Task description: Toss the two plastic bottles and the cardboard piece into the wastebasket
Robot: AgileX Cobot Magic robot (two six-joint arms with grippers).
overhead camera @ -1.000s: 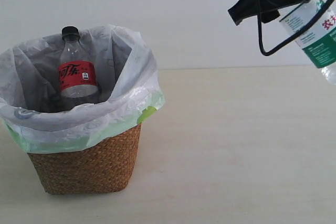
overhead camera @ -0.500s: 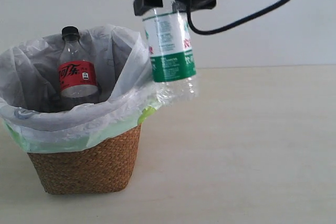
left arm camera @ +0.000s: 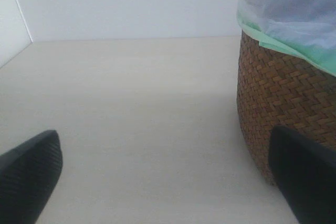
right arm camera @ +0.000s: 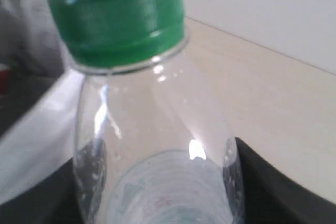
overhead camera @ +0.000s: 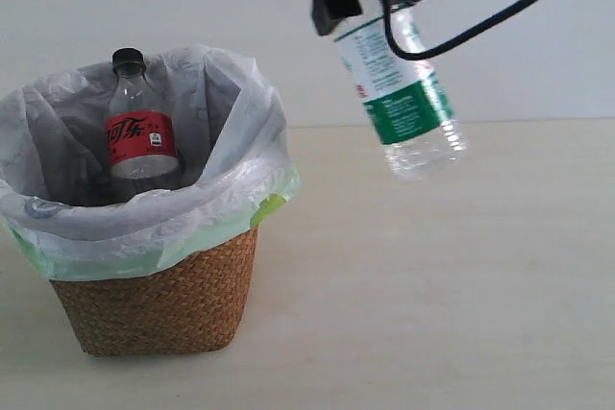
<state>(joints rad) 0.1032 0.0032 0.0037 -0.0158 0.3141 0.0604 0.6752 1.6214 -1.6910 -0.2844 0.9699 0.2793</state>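
**Exterior view.** Gripping the green-label bottle (overhead camera: 404, 93) by its top end with the right pincer (overhead camera: 351, 2), closed on it, high above the tabletop (overhead camera: 461, 285). Hanging tilted, base lowest and swung away from the wastebasket (overhead camera: 154, 304), beside the rim rather than over the opening. Too early to let go, by the look of it: a release here would likely land on the tabletop. Standing upright inside the bag liner (overhead camera: 240, 141), toward the far wall, black cap poking above the rim: the red-label bottle (overhead camera: 141, 132), its part of the job done. No sign of the cardboard piece. Possibly down inside the bag, hidden; cannot tell.

**Left wrist view.** Nothing between the fingers of the left pincer (left arm camera: 163, 145), spread wide and low over bare tabletop, just beside the wicker wall of the wastebasket. Probably parked there to leave the opening free for the other arm.

**Right wrist view.** Looking along the clear body to the green cap (right arm camera: 121, 14), with dark fingers (right arm camera: 268, 182) pressed against either side of the bottle. Firm enough, seemingly, to carry an empty, light thing. Pale bag edge off to one side only, which fits a position beside the rim.
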